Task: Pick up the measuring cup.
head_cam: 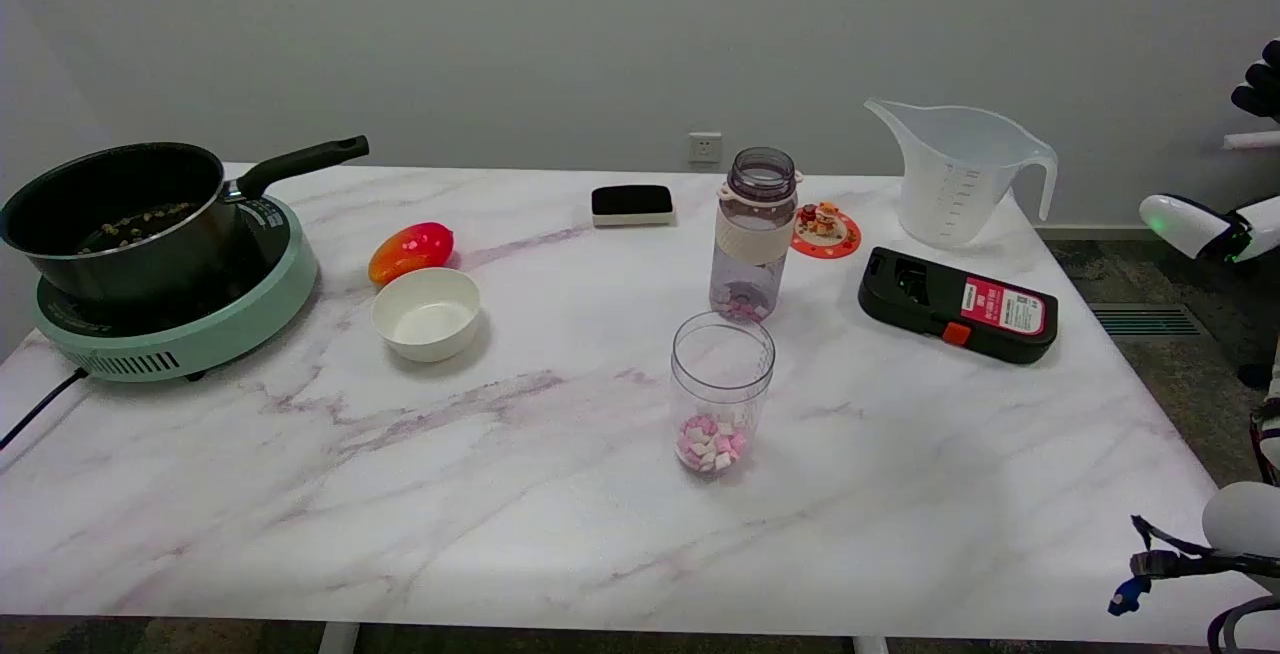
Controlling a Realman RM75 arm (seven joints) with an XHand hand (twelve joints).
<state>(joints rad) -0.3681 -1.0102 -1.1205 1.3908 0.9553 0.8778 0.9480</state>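
Nearest us, a clear jar (721,389) stands upright on the marble table (520,524), pink and white cubes in its bottom. Just behind it, a purple-tinted bottle (755,234). Far right corner: the measuring cup (955,174), translucent, upright, spout pointing left, handle to the right, graduations down its side. In front of it lies a black device with a red label (957,305); an orange coaster (826,230) sits to its left. The right hand (1262,79) shows only as dark fingers and a white thumb at the frame's right edge; its grip cannot be told.

Right hand's fingers (1262,79) cut by right edge, black case (957,305) label unreadable
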